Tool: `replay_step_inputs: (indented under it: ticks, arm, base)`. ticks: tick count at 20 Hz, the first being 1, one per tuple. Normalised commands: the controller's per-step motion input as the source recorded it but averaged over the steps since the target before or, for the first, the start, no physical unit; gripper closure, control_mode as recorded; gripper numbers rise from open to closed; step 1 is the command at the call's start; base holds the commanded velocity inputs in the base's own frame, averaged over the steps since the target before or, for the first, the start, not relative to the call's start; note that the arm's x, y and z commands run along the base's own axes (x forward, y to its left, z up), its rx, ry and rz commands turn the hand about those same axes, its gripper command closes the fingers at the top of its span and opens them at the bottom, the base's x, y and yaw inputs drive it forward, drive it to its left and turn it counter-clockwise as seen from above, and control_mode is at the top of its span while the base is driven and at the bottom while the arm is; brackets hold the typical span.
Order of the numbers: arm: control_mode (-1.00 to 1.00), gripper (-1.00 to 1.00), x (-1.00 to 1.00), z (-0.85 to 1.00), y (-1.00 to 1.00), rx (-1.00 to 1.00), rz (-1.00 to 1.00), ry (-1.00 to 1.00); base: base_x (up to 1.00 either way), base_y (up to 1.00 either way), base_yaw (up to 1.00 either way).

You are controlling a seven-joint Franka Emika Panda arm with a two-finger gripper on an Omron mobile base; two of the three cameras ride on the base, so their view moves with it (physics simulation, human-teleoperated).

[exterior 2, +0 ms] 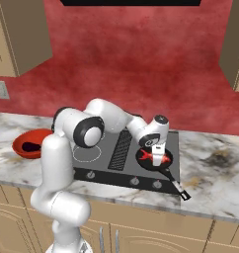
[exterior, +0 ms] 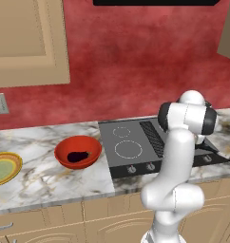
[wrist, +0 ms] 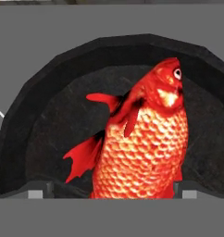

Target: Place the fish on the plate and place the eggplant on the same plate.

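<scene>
While scaly red fish point(wrist: 141, 152) (glossy) lies in round black pan point(wrist: 49, 125).

The eggplant point(exterior: 77, 155) lies inside a red-orange bowl point(exterior: 64, 148) on the marble bench point(exterior: 50, 178). The plate point(exterior: 4, 168) sits at the left edge, apart from the bowl, and a cooktop point(exterior: 131, 147) lies right of the bowl.

The white arm rises from the base, bends forward at the elbow and reaches down, its hand point(exterior 2: 154, 154) pointing downward with the jaws spread wide.
</scene>
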Motion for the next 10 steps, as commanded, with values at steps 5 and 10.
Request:
replay_step_inputs:
  ticks: [5, 10]
  arm:
    - [-1.00, 1.00, 0.00, -0.41, 0.02, 0.00, 0.00, 0.00]
    - [-1.00, 1.00, 0.00, -0.49, 0.08, 0.00, 0.00, 0.00]
  base:
    - [0.00, 0.00, 0.00]
    - [0.00, 0.00, 0.00]
